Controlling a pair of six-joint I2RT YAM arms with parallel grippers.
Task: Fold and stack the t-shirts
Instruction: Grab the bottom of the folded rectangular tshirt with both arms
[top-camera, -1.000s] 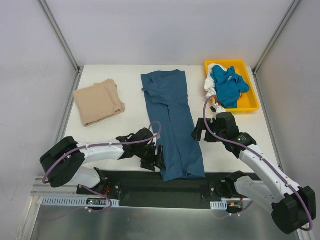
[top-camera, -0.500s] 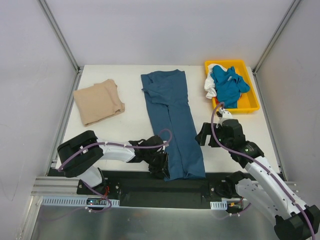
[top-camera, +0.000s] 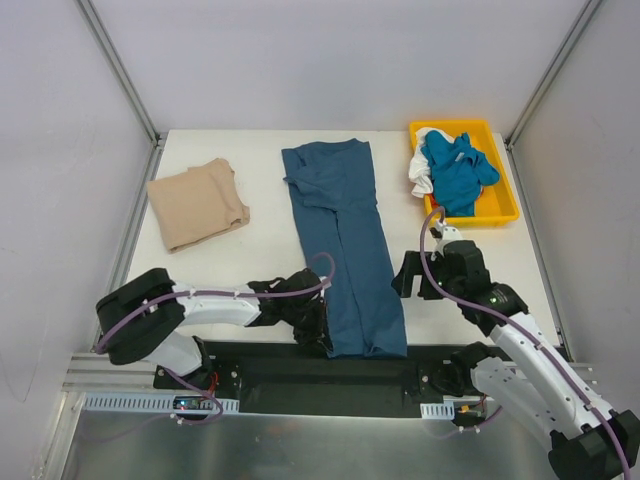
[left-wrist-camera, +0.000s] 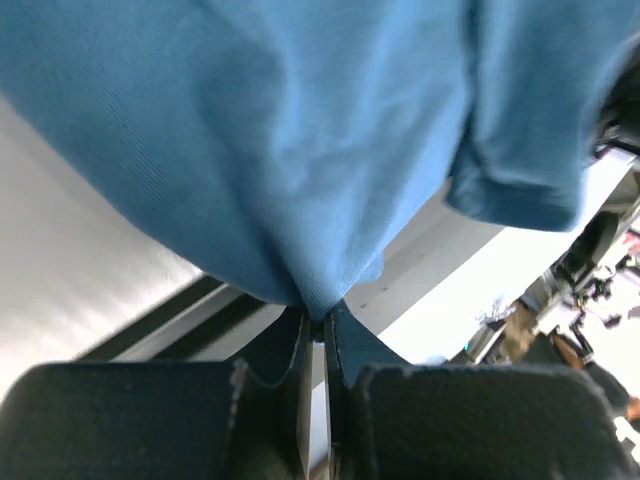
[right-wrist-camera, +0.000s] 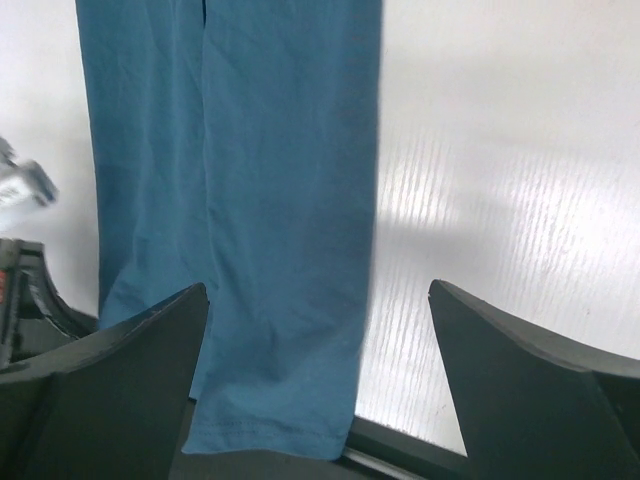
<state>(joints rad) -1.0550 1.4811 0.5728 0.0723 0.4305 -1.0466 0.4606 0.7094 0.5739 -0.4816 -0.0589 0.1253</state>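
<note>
From above, four shirts are showing on the white table (top-camera: 260, 170): one dark teal shirt (top-camera: 345, 250), one tan shirt (top-camera: 198, 203), one bright blue shirt (top-camera: 455, 175) and one white shirt (top-camera: 420, 165). There is one yellow tray (top-camera: 505, 200) at the far right corner, and the blue and white shirts are lying crumpled together inside it. The tan shirt is lying folded at the far left, well apart from both arms. The teal shirt is lying in the middle as one long narrow strip, running from the far side to the near edge. The left gripper (top-camera: 322, 335) is sitting at the near left corner of this strip, and the right gripper (top-camera: 412, 272) is hovering just beside its right edge, but this view is not showing clearly how their jaws stand. The left wrist camera is showing it: the two fingers (left-wrist-camera: 290, 370) are pressed together and are pinching a small fold of the teal cloth, which is filling the upper part of the picture. The right wrist camera is showing the right fingers (right-wrist-camera: 120, 360) spread wide and holding nothing; the teal strip is lying flat below them, its right edge between the two fingertips, with bare table under the other finger.
</note>
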